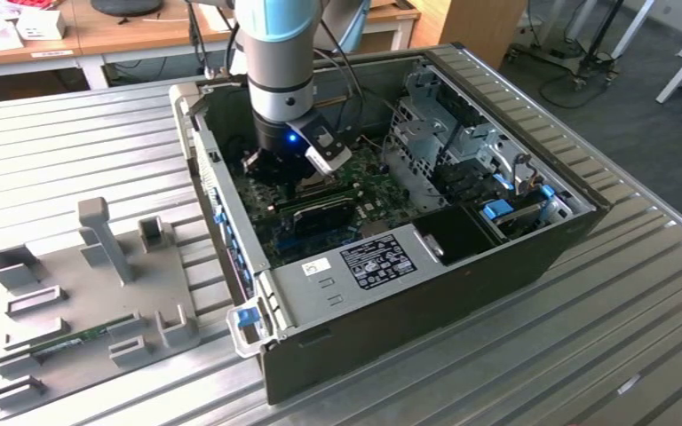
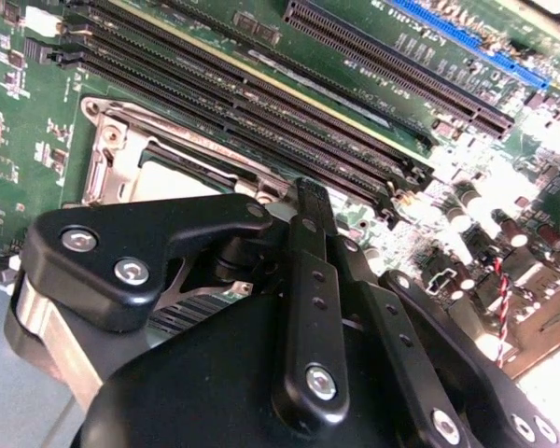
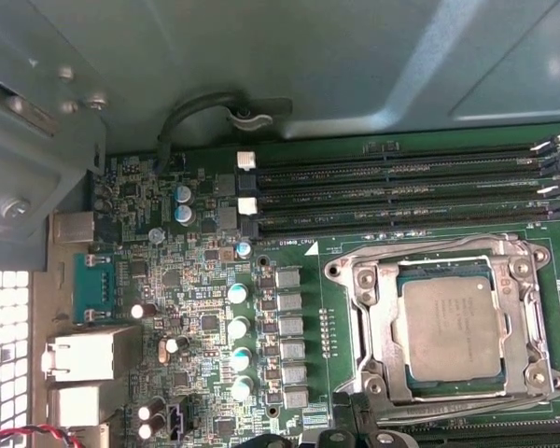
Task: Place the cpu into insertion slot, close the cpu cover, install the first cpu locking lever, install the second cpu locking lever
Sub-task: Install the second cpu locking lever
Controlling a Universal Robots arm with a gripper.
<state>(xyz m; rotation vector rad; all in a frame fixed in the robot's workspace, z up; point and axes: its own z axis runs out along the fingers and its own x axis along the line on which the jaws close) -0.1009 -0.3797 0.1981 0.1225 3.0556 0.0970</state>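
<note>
First wrist view: cpu [image 3: 451, 329] seated, cover [image 3: 377, 322] down; we cannot tell our claw's [image 2: 303, 201] spread, and a slip beside it could scrape the board [image 3: 205, 308].

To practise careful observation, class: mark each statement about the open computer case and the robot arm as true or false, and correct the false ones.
1. The cpu sits in the insertion slot. True.
2. The cpu cover stands raised upright. False: it lies flat around the chip.
3. The gripper hangs outside the computer case. False: it is down inside it, above the motherboard.
4. Memory slots run beside the socket. True.
</note>
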